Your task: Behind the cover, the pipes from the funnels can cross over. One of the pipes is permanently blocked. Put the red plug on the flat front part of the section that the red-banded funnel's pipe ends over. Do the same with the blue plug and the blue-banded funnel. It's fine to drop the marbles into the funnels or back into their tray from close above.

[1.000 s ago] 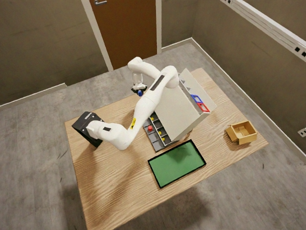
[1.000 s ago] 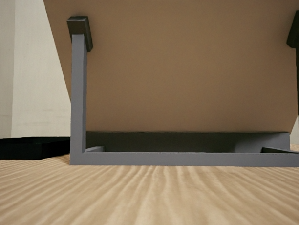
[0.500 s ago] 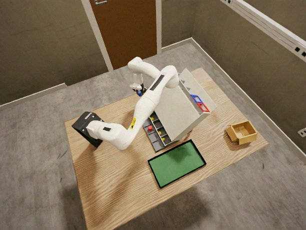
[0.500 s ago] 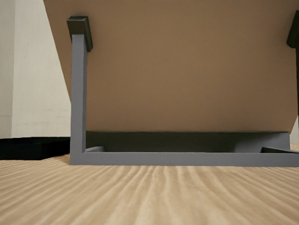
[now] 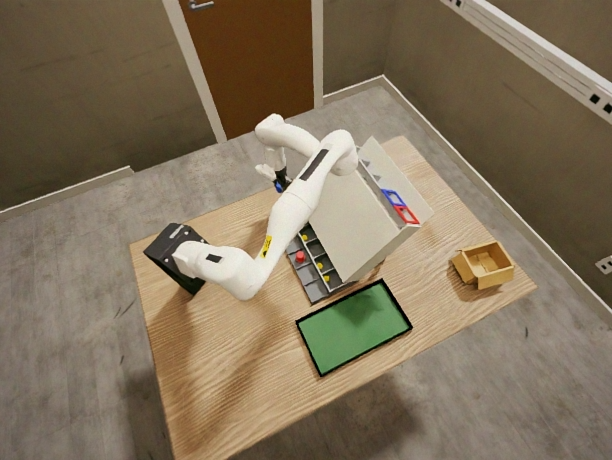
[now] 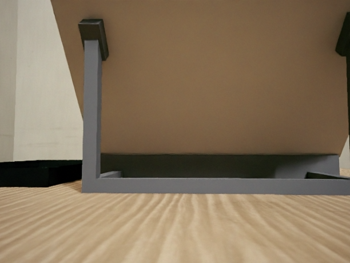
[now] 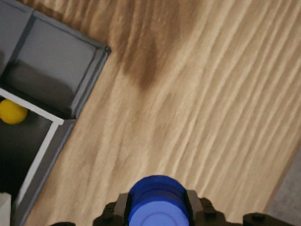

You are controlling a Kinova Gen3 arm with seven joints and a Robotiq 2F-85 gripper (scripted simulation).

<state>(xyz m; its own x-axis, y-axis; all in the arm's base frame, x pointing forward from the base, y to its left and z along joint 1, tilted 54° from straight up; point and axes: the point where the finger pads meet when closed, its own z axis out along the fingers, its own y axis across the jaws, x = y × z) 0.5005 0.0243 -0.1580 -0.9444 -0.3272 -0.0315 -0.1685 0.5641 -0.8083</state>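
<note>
In the top view, going left to right, the blue plug (image 5: pixel 278 187) (image 7: pixel 158 202) comes first, held up over the desk (image 5: pixel 225 350) (image 6: pixel 171 226) (image 7: pixel 162 98). It looks small, light and stiff, likely hard plastic, hardly fragile, though its smooth round side could slip or roll; the best hold is squarely across opposite sides, base kept level. The tool (image 5: pixel 280 183) (image 7: pixel 157 207) does that: part-closed on the plug, one finger at its nine o'clock and one at its three in the wrist view, touching nothing else that shows. Farther right, between five and six o'clock from it, the red plug (image 5: pixel 300 256) sits on a flat front part of the grey base (image 5: pixel 316 291) (image 6: pixel 200 186) (image 7: pixel 54 74); similar handling seems likely there.

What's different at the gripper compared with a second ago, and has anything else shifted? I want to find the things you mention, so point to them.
The gripper (image 5: pixel 282 180) (image 7: pixel 157 207) has turned about its upright axis; its fingers already held the blue plug (image 5: pixel 278 187) (image 7: pixel 158 210) before, and still do. The arm (image 5: pixel 295 207) has barely moved. The red plug (image 5: pixel 300 256), marbles (image 5: pixel 320 266) (image 7: pixel 13 112) and green tray (image 5: pixel 350 333) look unchanged.
</note>
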